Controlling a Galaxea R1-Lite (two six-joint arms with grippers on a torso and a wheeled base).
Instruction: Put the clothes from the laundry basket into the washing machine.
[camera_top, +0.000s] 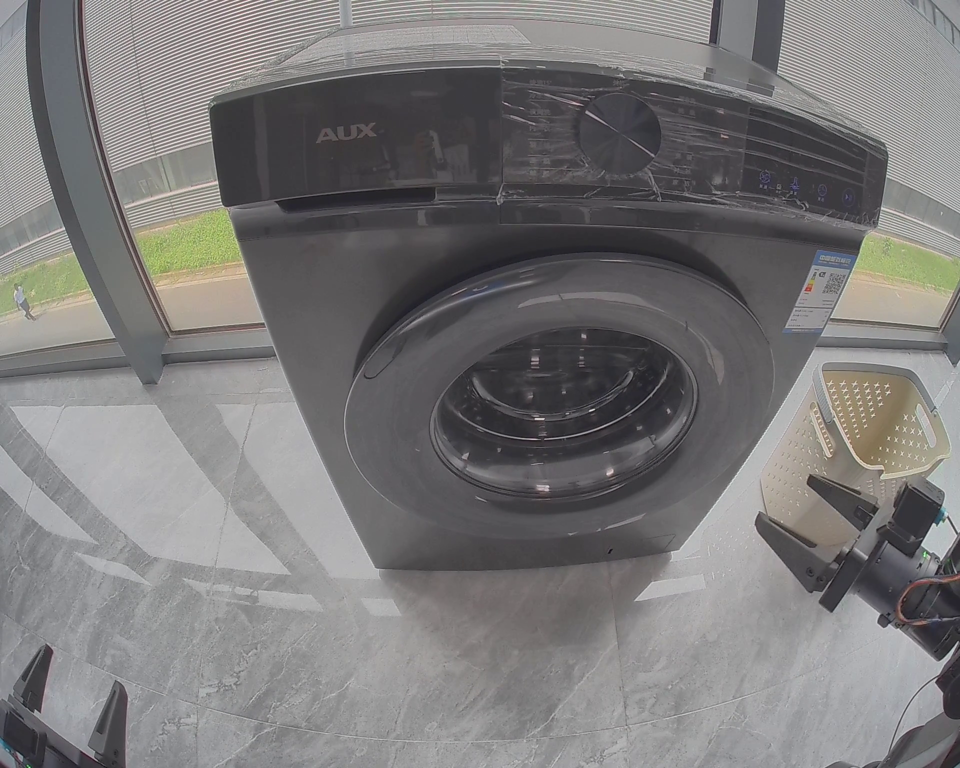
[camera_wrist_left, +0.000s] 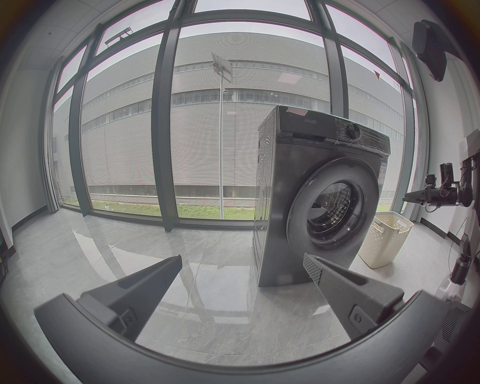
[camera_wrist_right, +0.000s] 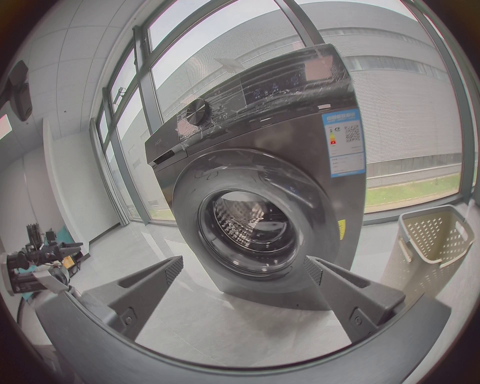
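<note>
The grey washing machine (camera_top: 540, 300) stands on the floor straight ahead, its round glass door (camera_top: 560, 410) closed. A cream perforated laundry basket (camera_top: 880, 430) sits on the floor just right of the machine; the part of its inside that I see is bare plastic. My right gripper (camera_top: 785, 500) hangs open in front of the basket, holding nothing. My left gripper (camera_top: 80, 670) is low at the near left, open and empty. In the wrist views the left gripper (camera_wrist_left: 242, 259) and right gripper (camera_wrist_right: 242, 260) both face the machine (camera_wrist_left: 320, 190) (camera_wrist_right: 260, 200) and basket (camera_wrist_left: 385, 237) (camera_wrist_right: 435, 245).
Grey marble floor (camera_top: 300, 620) spreads wide in front of and left of the machine. Tall windows with dark frames (camera_top: 90, 200) stand behind it. A white wall (camera_wrist_left: 470, 165) lies to the right of the basket.
</note>
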